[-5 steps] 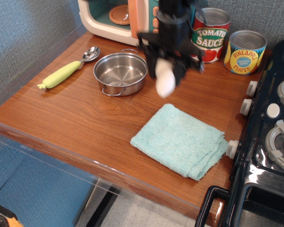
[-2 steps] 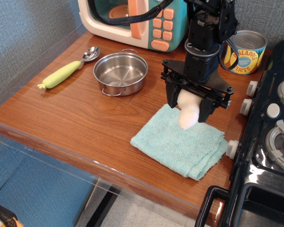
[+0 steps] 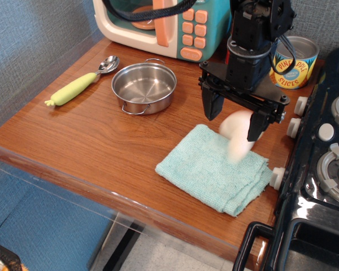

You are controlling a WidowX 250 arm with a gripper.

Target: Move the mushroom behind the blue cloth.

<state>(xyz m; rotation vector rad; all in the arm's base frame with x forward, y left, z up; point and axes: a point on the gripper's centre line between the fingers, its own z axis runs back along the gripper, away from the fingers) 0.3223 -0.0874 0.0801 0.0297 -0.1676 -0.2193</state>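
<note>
Gripper: black, two fingers pointing down, spread wide apart over the far edge of the cloth. Left-hand finger stood clear of the mushroom; right-hand finger overlapped the mushroom's edge. Whether that finger touched it could not be told. Nothing was clamped.

Mushroom: white, blurred, tilted, between and below the fingertips. It lay over the cloth's far right part, near the back edge. Whether it rested on the cloth or hung above it could not be told from the blur.

Cloth: pale aqua terry, folded, layered edges at the right, set on the table near the front right, just beside the stove.

Pot: steel, two handles, upright, left of the gripper, well apart from the cloth.

Spoon: yellow-green handle, metal bowl, lying left of the pot.

Microwave: toy, cream and teal, at the back.

Pineapple can: at the back right, partly behind the arm.
</note>
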